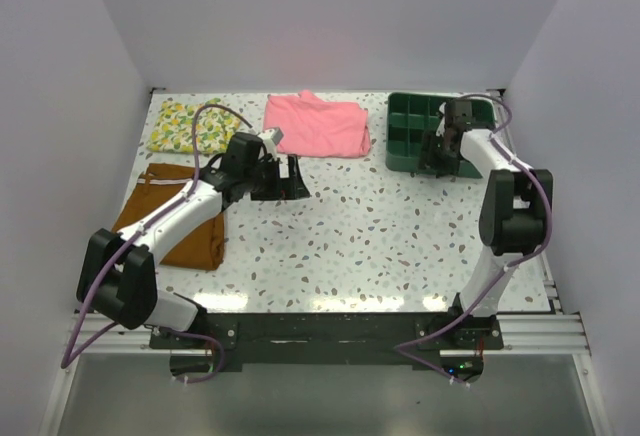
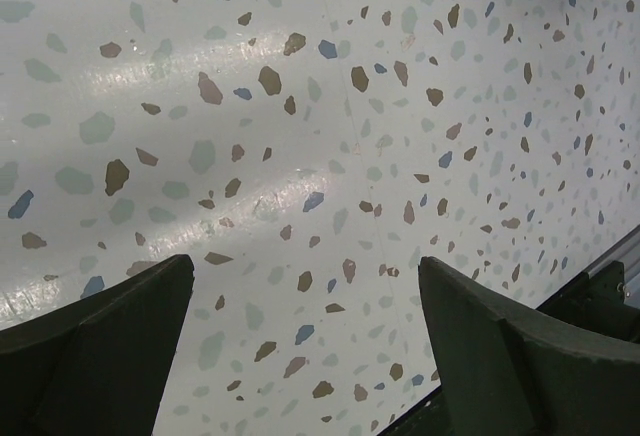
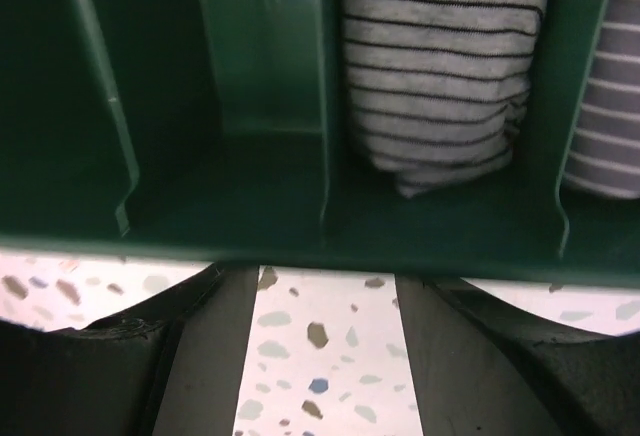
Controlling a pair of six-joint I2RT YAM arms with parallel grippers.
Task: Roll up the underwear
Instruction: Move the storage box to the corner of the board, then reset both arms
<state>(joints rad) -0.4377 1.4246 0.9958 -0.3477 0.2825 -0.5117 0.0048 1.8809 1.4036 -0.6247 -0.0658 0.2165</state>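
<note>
Two rolled striped garments lie in neighbouring compartments of the green organizer tray (image 3: 270, 226). One roll is light grey with thin dark stripes (image 3: 440, 66). The other is grey-and-white striped underwear (image 3: 608, 106), cut off at the right edge. I cannot tell which roll is the task's underwear. My right gripper (image 3: 327, 291) is open and empty, just in front of the tray's near wall; in the top view it (image 1: 438, 153) sits at the tray (image 1: 408, 136). My left gripper (image 2: 305, 291) is open and empty over bare table, left of centre in the top view (image 1: 292, 178).
Rust-brown shorts (image 1: 180, 226) lie at the left edge. A yellow lemon-print cloth (image 1: 195, 128) is at the back left. A pink folded garment (image 1: 318, 124) is at the back middle. White walls close in the speckled table (image 1: 370, 236) on three sides.
</note>
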